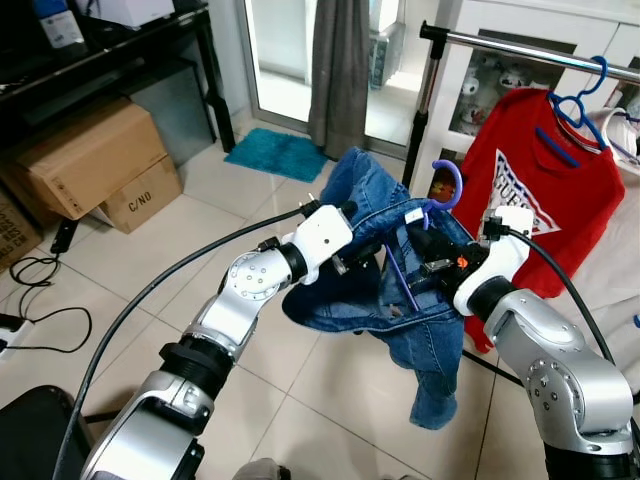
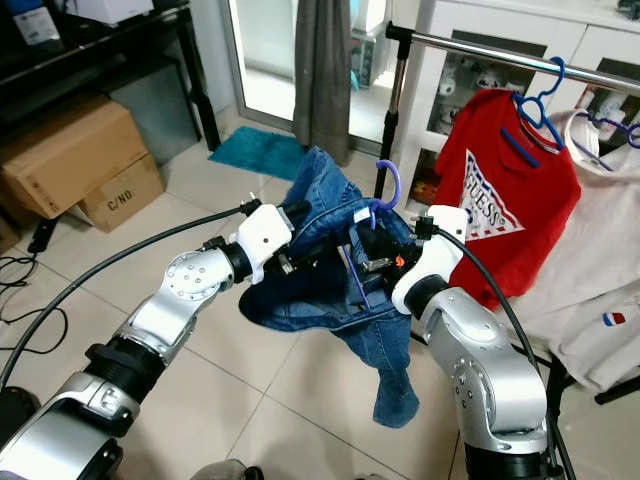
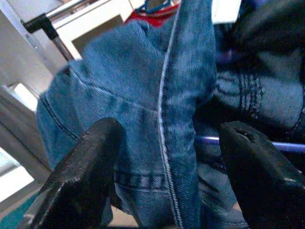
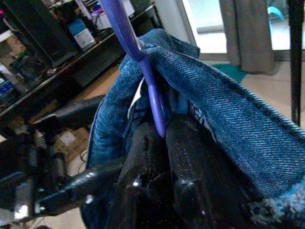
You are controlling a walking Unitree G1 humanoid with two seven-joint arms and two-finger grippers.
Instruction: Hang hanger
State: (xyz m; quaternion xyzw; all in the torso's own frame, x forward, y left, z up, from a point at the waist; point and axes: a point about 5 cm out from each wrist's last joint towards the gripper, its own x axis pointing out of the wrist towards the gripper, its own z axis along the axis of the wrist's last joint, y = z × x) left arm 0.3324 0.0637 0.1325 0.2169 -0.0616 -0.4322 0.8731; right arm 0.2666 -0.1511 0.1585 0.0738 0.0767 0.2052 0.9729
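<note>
Both arms are raised in front of me, meeting at the blue denim jacket draped on a purple hanger (image 1: 447, 186). My right gripper (image 4: 159, 143) has its fingers pinched together on the hanger's neck. My left gripper (image 3: 167, 171) has fingers spread, denim between them (contact unclear). Garment rail (image 1: 545, 50) stands just beyond, a red T-shirt (image 1: 545, 180) hanging on it.
</note>
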